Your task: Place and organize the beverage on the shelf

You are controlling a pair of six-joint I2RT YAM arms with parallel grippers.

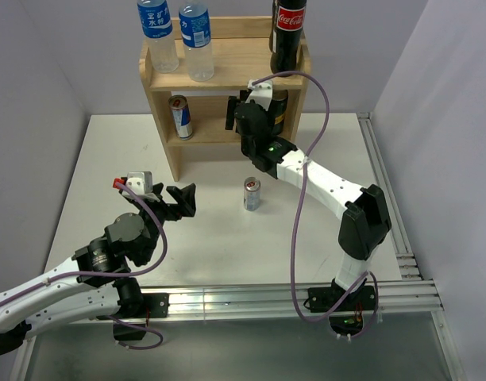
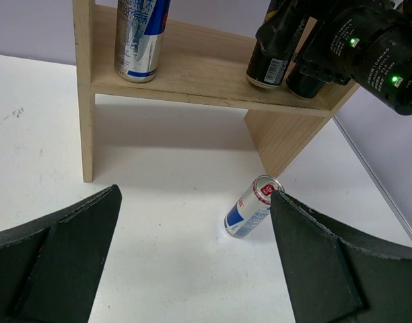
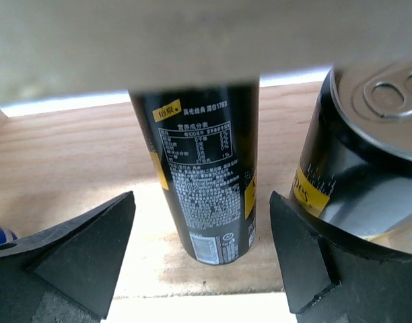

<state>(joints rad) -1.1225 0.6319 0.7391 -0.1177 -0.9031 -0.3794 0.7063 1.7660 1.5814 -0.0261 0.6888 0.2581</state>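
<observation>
The right jaws stand apart on each side of a black can and do not touch it. That can stands on the low board of the shelf, with a second black can just right of it and a blue can at the left. On top are water bottles and a cola bottle. The shelf is at the far side of the desk. The left jaws are wide and hold nothing. A small can stands on the desk.
</observation>
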